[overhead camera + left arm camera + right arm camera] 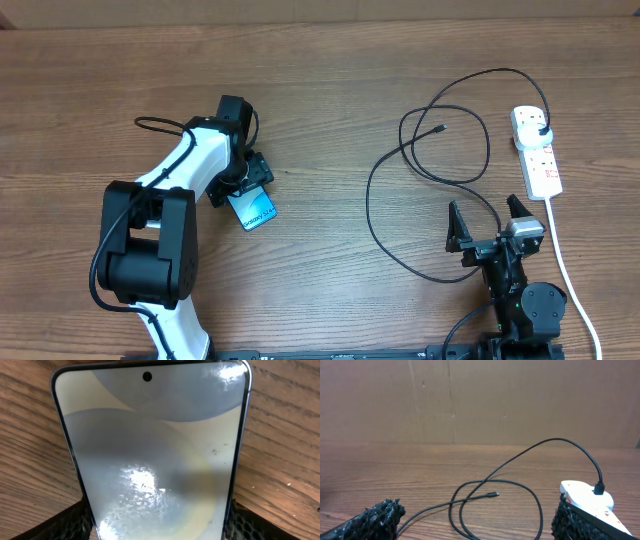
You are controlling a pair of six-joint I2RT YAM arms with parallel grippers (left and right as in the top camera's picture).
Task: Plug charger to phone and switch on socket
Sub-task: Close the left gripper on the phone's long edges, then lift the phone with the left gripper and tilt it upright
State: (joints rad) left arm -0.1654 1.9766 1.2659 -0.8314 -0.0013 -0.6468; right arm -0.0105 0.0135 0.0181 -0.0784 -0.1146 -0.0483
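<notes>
Wood-grain tabletop (320, 300) fills the overhead view; the right wrist camera shows a plain brown wall behind it. At left-centre of the overhead frame, the left claw (249, 190) is closing on the phone (256, 210). In the left wrist view, its black textured pads (75, 522) sit against both long edges of the glossy screen. The phone's long axis runs diagonally, upper left to lower right, and the free end points toward lower right. A punch-hole lens shows at the other end, so the port end is probably the free one. The right claw (490, 225) stands wide apart and empty at lower right. The charger (370, 200) lies in loose black loops between the two arms. Its plug (541, 131) is already seated in the socket (538, 160) at the right edge. Its connector tip (440, 129) lies flat on bare wood, up-frame and a little left of the right claw, and well apart from the phone. The right arm is clearly the nearer one to that tip, and the tip points roughly toward the right of the frame. A white cord (565, 265) trails down from the strip, past the right arm's base. Red switch marks are visible on the strip, but I cannot tell whether they are on or off. Judgement: the tip must be lifted and carried left, or the phone brought over to it.
</notes>
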